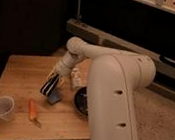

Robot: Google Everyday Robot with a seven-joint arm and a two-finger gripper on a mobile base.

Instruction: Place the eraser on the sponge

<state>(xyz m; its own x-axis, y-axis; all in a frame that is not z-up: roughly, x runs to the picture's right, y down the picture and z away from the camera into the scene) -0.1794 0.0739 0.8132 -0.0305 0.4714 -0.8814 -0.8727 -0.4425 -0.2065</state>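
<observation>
Gripper [58, 76]: over table [24, 76], clamped on eraser [50, 85] | eraser: tilted, low end at sponge [54, 98] | step judged: set-down | next: lower squarely, release.

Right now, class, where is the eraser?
In the camera view, the eraser hangs tilted in the shut tool over the middle of the table, just above the sponge, with the black pan on the picture's right.

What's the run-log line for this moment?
gripper: shut on eraser, over table centre | eraser: tilted, low end by sponge, contact unclear | placed: not yet | nearby: pan, carrot, cup
</observation>
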